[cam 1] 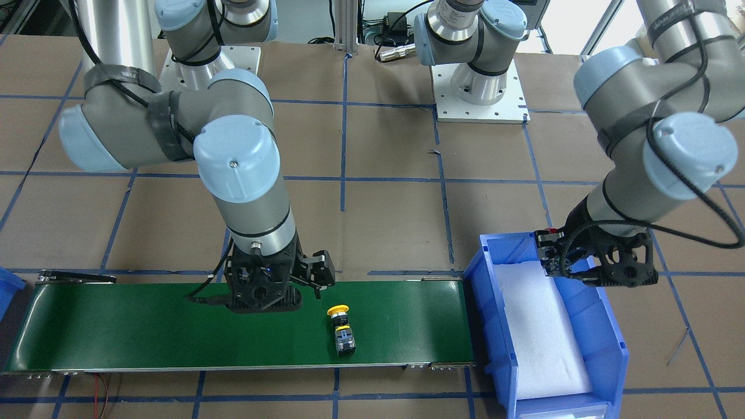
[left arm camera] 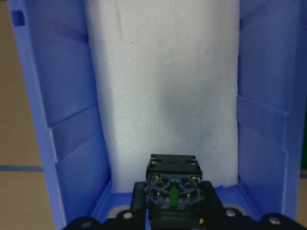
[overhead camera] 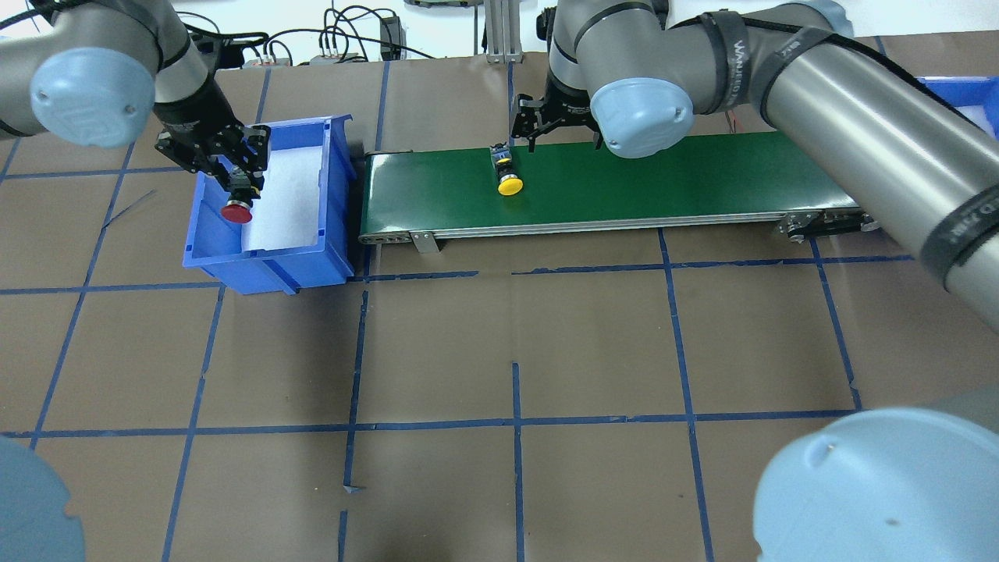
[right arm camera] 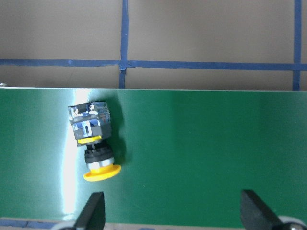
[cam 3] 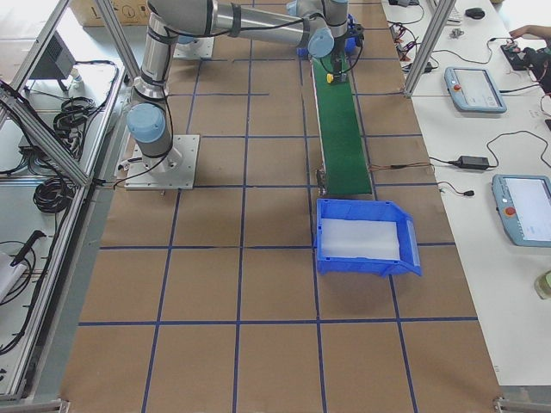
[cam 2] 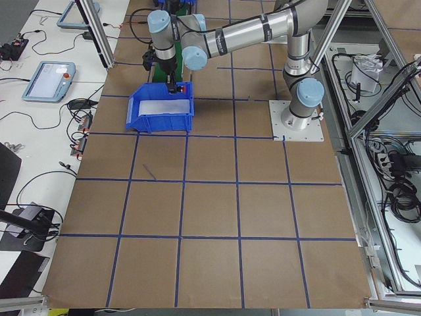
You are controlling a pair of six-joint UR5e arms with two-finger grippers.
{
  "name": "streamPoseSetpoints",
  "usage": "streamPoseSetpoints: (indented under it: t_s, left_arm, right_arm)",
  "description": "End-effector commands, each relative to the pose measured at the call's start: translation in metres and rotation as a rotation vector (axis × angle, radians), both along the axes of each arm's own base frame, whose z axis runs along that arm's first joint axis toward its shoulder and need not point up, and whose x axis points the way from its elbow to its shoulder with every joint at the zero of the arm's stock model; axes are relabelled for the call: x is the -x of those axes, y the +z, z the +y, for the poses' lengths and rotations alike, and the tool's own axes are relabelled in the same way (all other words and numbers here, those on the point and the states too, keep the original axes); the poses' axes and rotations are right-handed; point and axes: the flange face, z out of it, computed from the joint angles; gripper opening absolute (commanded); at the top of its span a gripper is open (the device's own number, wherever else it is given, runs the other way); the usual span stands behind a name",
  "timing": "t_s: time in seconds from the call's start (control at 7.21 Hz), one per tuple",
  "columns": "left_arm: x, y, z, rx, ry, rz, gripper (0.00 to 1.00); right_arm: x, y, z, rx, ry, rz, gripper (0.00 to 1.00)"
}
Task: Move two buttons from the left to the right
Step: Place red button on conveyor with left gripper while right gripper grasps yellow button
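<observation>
Though close, lettering on red button [left arm camera: 172,184] illegible.

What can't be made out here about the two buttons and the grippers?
- Red button: cap hidden behind its own contact block in the left wrist view; left gripper largely covers it in the front-facing view.
- Right gripper: fingers cut off by the right wrist view's bottom edge.
- Yellow button: too small for detail in the exterior right view.

One button [overhead camera: 510,180] lies on the belt [overhead camera: 702,179]; the second button [overhead camera: 236,209] hangs over the neighbouring bin [overhead camera: 265,261].
</observation>
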Motion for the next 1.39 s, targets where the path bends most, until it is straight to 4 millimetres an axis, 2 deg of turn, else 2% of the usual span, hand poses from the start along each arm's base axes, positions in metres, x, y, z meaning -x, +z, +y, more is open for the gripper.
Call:
streamPoseSetpoints:
  t_s: [0.0,0.14,0.28,0.55,0.83,0.97,1.11,1.25]
  left_arm:
    - [0.046,0.084,0.007,0.032,0.003,0.0,0.21]
    - [0.091,0.097,0.01,0.067,0.011,0.001,0.21]
    - [0.113,0.086,0.006,0.069,0.015,-0.001,0.21]
    - [0.122,0.012,-0.043,0.067,0.011,-0.002,0.21]
    - [0.122,-0.039,-0.069,0.058,0.012,-0.004,0.21]
    - [0.124,-0.06,-0.074,0.033,0.011,-0.002,0.21]
    - [0.127,-0.073,-0.077,0.015,0.006,-0.001,0.21]
    - [0.127,-0.075,-0.077,0.013,0.008,-0.001,0.21]
  right_arm:
    - [-0.026,-0.02,-0.027,0.005,0.027,0.01,1.0]
    - [-0.028,-0.026,-0.033,0.004,0.027,0.011,1.0]
    - [-0.029,-0.03,-0.038,0.003,0.03,0.012,1.0]
    - [-0.029,-0.044,-0.046,0.001,0.028,0.041,0.99]
    - [-0.032,-0.055,-0.051,0.003,0.031,0.043,0.99]
    - [-0.033,-0.06,-0.053,-0.002,0.03,0.044,0.99]
    - [-0.033,-0.063,-0.053,-0.007,0.03,0.043,0.99]
    - [-0.033,-0.071,-0.054,-0.01,0.03,0.044,0.97]
